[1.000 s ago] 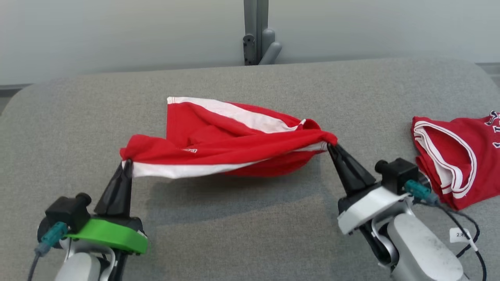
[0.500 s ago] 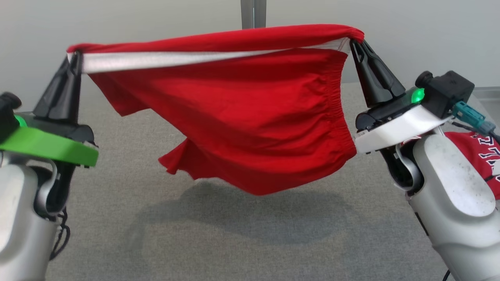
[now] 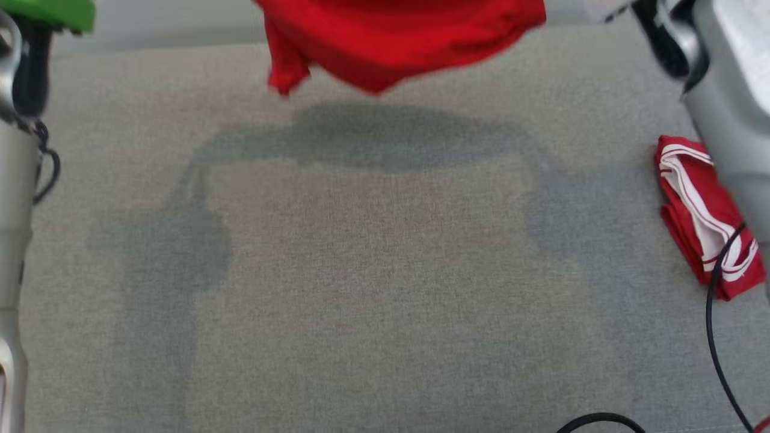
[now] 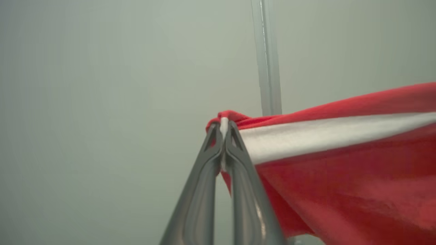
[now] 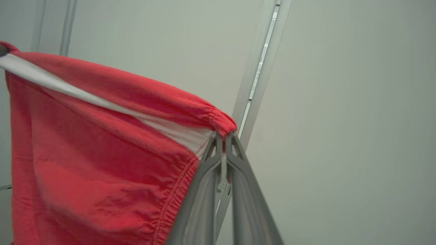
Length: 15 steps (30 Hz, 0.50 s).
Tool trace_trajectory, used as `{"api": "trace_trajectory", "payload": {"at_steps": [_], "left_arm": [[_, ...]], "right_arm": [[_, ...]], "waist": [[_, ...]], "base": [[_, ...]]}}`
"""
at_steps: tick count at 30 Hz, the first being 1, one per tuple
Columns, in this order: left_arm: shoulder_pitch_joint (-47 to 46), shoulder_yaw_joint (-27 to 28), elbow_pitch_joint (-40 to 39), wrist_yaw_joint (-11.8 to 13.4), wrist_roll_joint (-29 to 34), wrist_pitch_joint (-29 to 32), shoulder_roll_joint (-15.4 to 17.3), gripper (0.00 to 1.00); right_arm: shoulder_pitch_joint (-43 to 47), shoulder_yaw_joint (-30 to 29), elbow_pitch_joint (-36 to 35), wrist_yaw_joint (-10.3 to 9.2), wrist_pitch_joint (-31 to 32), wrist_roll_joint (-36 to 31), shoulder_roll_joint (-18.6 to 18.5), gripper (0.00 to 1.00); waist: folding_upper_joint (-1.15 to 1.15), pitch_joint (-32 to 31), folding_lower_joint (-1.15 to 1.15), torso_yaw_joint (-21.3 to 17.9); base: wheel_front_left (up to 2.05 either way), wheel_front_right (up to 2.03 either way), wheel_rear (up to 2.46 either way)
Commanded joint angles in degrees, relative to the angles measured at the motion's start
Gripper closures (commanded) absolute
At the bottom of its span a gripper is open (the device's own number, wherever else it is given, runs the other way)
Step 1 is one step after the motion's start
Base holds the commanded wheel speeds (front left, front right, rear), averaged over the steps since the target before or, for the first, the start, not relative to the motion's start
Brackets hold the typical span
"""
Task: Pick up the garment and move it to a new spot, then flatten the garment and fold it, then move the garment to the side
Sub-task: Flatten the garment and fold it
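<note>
**Head view:** The red garment (image 3: 391, 42) hangs in the air at the far side of the scene. Its uneven lower hem is clear of the grey cloth-covered table (image 3: 361, 300) and throws a wide shadow (image 3: 373, 135) on it. A broad stretch of bare grey surface spreads between the left arm (image 3: 12, 210) along the left edge and the right arm (image 3: 728, 90) at the far right. A folded red-and-white jersey (image 3: 692, 222) lies at the table's right edge, well apart from the hanging garment. A black cable (image 3: 713, 337) crosses its near end.

**Left wrist view:** The left claw (image 4: 223, 127) is clenched on a corner of the garment, where a white stripe (image 4: 323, 136) meets the red cloth. The top edge runs taut to the right and the rest drapes below it. A metal post (image 4: 269, 58) stands behind, against a pale wall.

**Right wrist view:** The right claw (image 5: 223, 139) is clamped on the gathered waistband corner. The cloth spans away to the left, and an elastic seam (image 5: 173, 200) drops beside the fingers. A wall rail (image 5: 259, 68) rises behind.
</note>
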Motion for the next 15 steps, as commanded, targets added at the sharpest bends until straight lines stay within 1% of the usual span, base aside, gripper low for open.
{"api": "trace_trajectory", "payload": {"at_steps": [1,4,7,9,11,15], "left_arm": [[-3.1,0.14,0.88,0.58,1.02,-1.16,-0.45,1.0],[-9.35,0.51,3.25,1.22,3.73,-3.05,-1.5,1.0],[-10.72,2.18,4.31,0.74,4.55,-3.36,-3.4,1.0],[-7.38,2.74,5.21,-0.15,5.03,-3.36,-4.91,1.0],[-3.25,3.56,6.14,-0.69,4.75,-3.37,-6.5,1.0],[7.14,5.55,9.91,-1.6,1.66,-3.41,-11.0,1.0]], "right_arm": [[-2.69,-1.46,1.73,-0.14,-0.77,-1.26,-0.13,1.0],[-8.92,-4.17,6.16,-0.15,-1.54,-6.69,-0.05,1.0],[-10.23,-6.5,5.72,-0.14,-1.55,-10.93,0.73,1.0],[-6.67,-5.73,6.39,-0.14,-1.56,-12.0,1.19,1.0],[-3.03,-2.84,7.82,-0.12,-1.58,-12.52,1.1,1.0],[5.7,3.37,10.95,-0.12,-1.61,-8.94,0.92,1.0]], "waist": [[0.0,10.37,-0.01,0.58],[0.0,12.2,-0.01,1.26],[0.0,13.14,-0.01,2.03],[0.0,13.28,-0.01,2.24],[0.0,13.29,-0.01,2.37],[0.0,13.05,-0.01,2.63]], "base": [[0.0,0.0,0.0],[0.0,0.0,0.0],[0.0,0.0,0.0],[0.0,0.0,0.0],[0.0,0.0,0.0],[0.0,0.0,0.0]]}}
